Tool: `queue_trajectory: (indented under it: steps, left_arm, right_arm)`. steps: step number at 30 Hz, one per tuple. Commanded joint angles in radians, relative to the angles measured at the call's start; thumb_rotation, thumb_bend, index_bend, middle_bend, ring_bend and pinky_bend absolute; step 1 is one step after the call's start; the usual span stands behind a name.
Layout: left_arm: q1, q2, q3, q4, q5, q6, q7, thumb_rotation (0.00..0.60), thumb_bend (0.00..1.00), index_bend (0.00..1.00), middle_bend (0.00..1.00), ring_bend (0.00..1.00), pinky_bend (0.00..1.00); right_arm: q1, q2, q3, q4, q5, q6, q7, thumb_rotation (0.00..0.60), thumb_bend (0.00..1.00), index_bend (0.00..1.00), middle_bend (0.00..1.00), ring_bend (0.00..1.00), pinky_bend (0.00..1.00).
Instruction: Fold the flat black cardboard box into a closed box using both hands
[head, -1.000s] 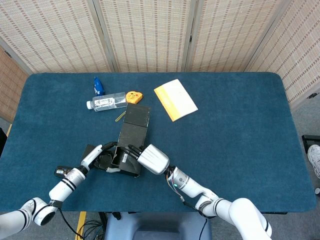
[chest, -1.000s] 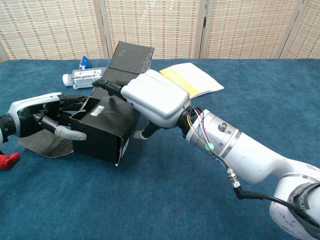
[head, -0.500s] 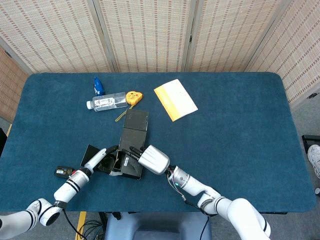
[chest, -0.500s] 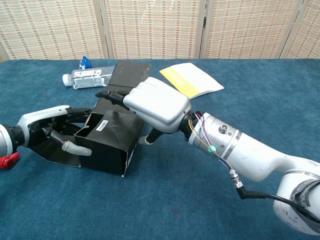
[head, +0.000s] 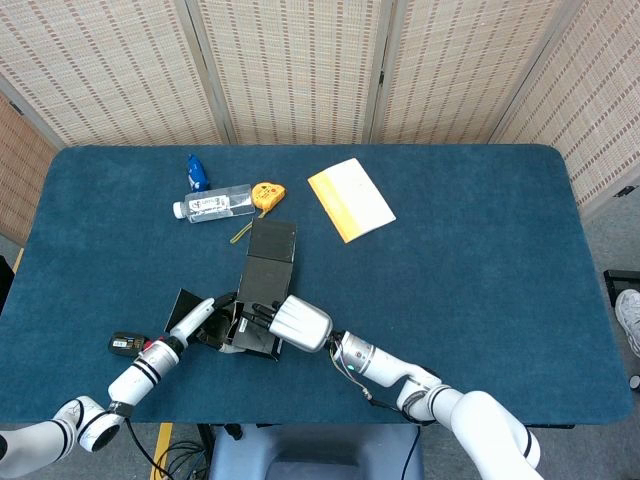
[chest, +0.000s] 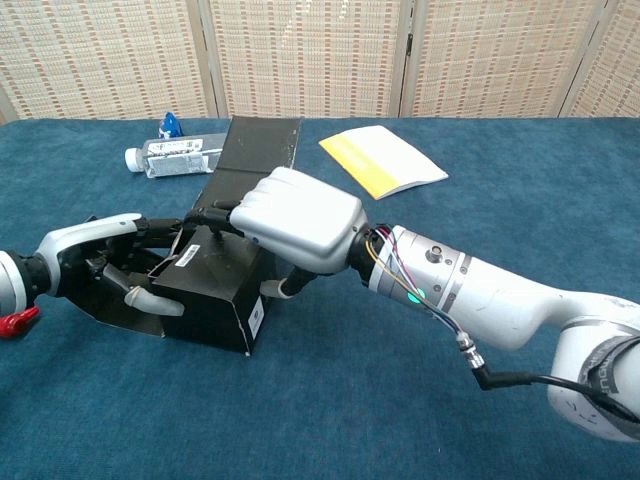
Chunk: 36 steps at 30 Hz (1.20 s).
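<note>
The black cardboard box (head: 252, 318) (chest: 212, 287) lies partly formed near the table's front left, its open side toward my left hand. Its long lid flap (head: 271, 243) (chest: 254, 151) stretches away toward the back. My left hand (head: 197, 319) (chest: 94, 258) grips the box's left end, thumb against the front wall and fingers reaching inside. My right hand (head: 299, 322) (chest: 297, 216) holds the box from the right, fingers lying across the top edge and thumb against the right side. A loose side flap (head: 184, 303) lies flat under my left hand.
A clear water bottle (head: 212, 204) (chest: 168, 156), a blue object (head: 196, 171) and a yellow tape measure (head: 264, 193) lie behind the box. A yellow-and-white booklet (head: 350, 199) (chest: 385, 160) lies at back centre. A small red-and-black item (head: 124, 343) (chest: 11, 320) sits at the front left.
The box has sunk and tipped toward the table, and its lid flap has dropped flatter. My right hand has pressed lower over the top edge; my left hand shifted slightly with the box.
</note>
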Motion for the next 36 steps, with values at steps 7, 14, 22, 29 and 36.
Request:
queue_trajectory:
  steps: [7, 14, 22, 29, 36]
  left_arm:
    - [-0.004, 0.007, 0.008, -0.002, 0.008, -0.001, -0.009, 0.6, 0.09, 0.2, 0.25, 0.59, 0.39]
    - [-0.008, 0.008, 0.011, -0.009, 0.012, 0.0, -0.012, 0.6, 0.09, 0.2, 0.25, 0.59, 0.39]
    - [-0.014, 0.018, 0.018, -0.029, 0.024, 0.005, -0.006, 0.6, 0.09, 0.19, 0.24, 0.59, 0.39]
    - [-0.018, 0.024, 0.02, -0.045, 0.024, 0.005, 0.0, 0.6, 0.09, 0.18, 0.23, 0.58, 0.38]
    - [-0.022, 0.028, 0.022, -0.052, 0.026, 0.006, 0.0, 0.6, 0.09, 0.18, 0.23, 0.58, 0.38]
  right_arm:
    - [0.025, 0.054, -0.016, -0.074, -0.012, -0.038, -0.005, 0.6, 0.26, 0.21, 0.32, 0.68, 0.91]
    - [0.044, 0.091, -0.028, -0.117, -0.023, -0.076, -0.039, 0.6, 0.26, 0.23, 0.33, 0.68, 0.91]
    - [0.101, 0.177, -0.041, -0.225, -0.044, -0.158, -0.07, 0.6, 0.28, 0.26, 0.34, 0.68, 0.91]
    - [0.16, 0.267, -0.046, -0.356, -0.053, -0.259, -0.1, 0.6, 0.31, 0.32, 0.36, 0.69, 0.91]
    - [0.193, 0.333, -0.031, -0.458, -0.036, -0.333, -0.138, 0.6, 0.52, 0.37, 0.41, 0.71, 0.91]
